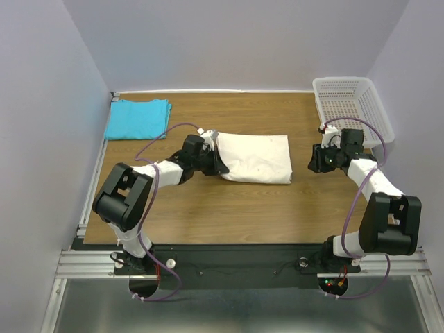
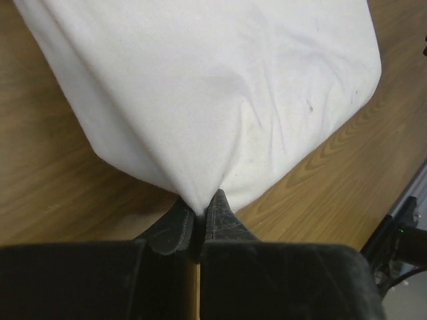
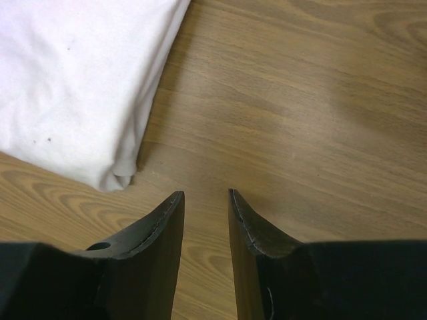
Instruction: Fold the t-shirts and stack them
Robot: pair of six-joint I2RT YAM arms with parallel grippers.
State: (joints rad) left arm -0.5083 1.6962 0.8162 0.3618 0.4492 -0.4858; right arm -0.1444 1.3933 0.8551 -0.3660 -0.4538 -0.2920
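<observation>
Soft, even light from overhead makes the table point(image 1: 263, 208) bright. The white shirt point(image 1: 255, 158) throws only a thin shadow along its near edge, and the table just right of it carries only a weak sheen. Up close the shirt is sharp (small specks show), while the right gripper point(image 3: 205, 195), nearest its lens, looks blurred and almost black.

Near table point(image 1: 243, 211) open; cream shirt point(image 1: 258, 158), basket point(image 1: 350, 104) obstruct beyond.
</observation>
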